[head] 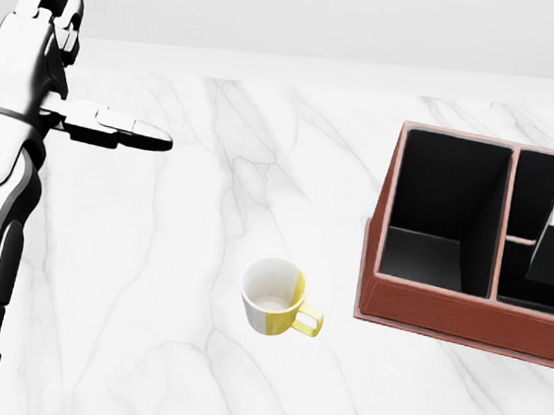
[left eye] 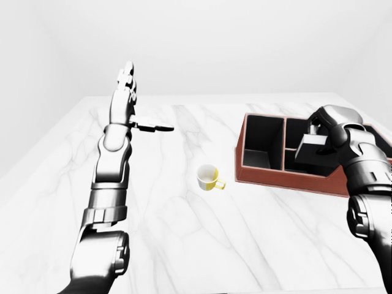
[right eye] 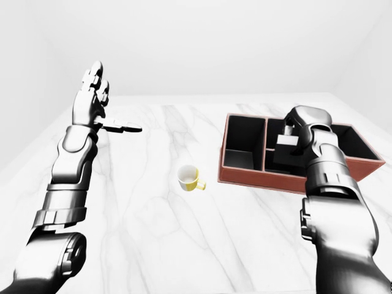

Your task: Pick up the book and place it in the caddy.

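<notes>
- Right hand (right eye: 298,125) raised over the caddy (left eye: 257,175), fingers wrapped round the upper end of the book (left eye: 313,153); clamped on it, by the look of the curled knuckles, though the fingertips themselves hidden behind the cover.
- Book hanging below those fingers, steeply tilted, lower end down between the caddy walls, in the middle section just right of the first divider in the head view; touching the floor of that section or not — cannot tell.
- Judged stiff and flat: a dark hard slab, unlikely to bend or sag; probably moderate in weight, smooth-faced, so liable to slide out of a pinch at one end and swing. Best held across the thin faces near the top edge, as now, leaving the lower end free to enter the slot.
- Caddy brown outside, black inside, split by dividers. Compartment beyond the fingers toward the left of the eye views: nothing visible in it. Section under the fingers: holding only the book's lower part.
- Mug (head: 273,299), yellow and white, well apart from the fingers, on the marble table (head: 212,161); apparently nothing inside.
- Left hand (head: 107,122) held high, far off, fingers spread and straight, gripping nothing.
</notes>
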Controlling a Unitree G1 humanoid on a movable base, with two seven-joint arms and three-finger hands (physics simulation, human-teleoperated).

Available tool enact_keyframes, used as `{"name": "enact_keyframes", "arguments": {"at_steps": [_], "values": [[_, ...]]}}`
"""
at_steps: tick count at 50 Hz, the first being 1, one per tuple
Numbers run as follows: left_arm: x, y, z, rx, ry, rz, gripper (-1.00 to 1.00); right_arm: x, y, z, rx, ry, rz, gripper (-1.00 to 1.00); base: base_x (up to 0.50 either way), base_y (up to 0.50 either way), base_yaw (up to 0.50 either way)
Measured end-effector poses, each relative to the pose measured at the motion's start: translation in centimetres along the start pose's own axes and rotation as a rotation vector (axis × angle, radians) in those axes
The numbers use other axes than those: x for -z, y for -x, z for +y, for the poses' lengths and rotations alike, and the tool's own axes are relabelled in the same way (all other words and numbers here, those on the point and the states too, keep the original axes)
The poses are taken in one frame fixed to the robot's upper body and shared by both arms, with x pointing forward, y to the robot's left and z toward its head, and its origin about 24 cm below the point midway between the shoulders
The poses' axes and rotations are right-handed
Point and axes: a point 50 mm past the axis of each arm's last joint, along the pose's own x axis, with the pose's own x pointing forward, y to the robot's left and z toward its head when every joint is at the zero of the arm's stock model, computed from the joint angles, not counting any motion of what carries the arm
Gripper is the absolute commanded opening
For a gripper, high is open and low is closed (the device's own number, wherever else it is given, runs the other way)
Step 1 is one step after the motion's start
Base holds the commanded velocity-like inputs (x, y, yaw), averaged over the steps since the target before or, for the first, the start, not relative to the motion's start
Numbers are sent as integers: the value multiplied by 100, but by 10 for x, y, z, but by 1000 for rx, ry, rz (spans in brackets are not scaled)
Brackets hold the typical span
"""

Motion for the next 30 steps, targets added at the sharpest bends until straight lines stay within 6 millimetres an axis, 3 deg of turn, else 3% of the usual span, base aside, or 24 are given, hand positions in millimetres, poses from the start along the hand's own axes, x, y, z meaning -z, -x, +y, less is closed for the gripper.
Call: {"name": "enact_keyframes", "arguments": {"at_steps": [30], "values": [[6,5,1,-5,-6,16,100,-12,0,16,33,51,-20,-100,0,0,0]]}}
